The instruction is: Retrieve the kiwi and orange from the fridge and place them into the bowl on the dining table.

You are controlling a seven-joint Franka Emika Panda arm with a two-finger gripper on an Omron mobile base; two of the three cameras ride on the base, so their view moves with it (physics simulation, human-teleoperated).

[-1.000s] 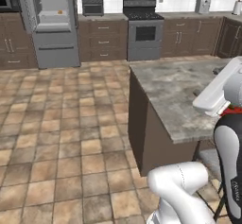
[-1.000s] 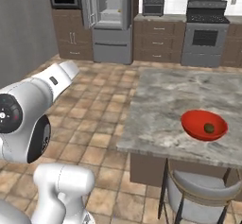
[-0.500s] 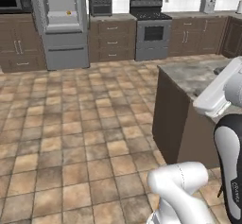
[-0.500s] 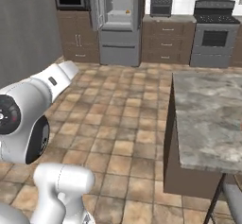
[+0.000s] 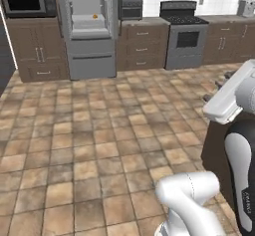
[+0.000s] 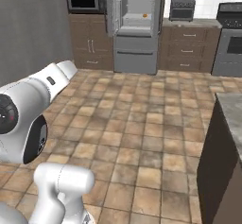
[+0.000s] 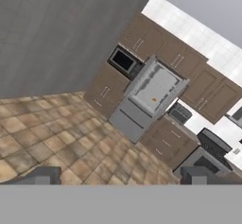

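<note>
While the gripper (image 7: 120,176) gapes wide, one orange (image 5: 94,16) inside one open fridge (image 5: 88,28)

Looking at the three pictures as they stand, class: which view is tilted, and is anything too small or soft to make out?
Hand view: rolled, so the fridge sits diagonally. Both base views: level, evenly lit, slightly soft; the orange is just a dot on a shelf.

Base views face distant open fridge (image 5: 89,26) across floor; hand view rolled.

A kitchen: open fridge (image 5: 88,28), stove (image 5: 186,41), microwave (image 5: 27,1), brown cabinets (image 5: 142,48).
</note>
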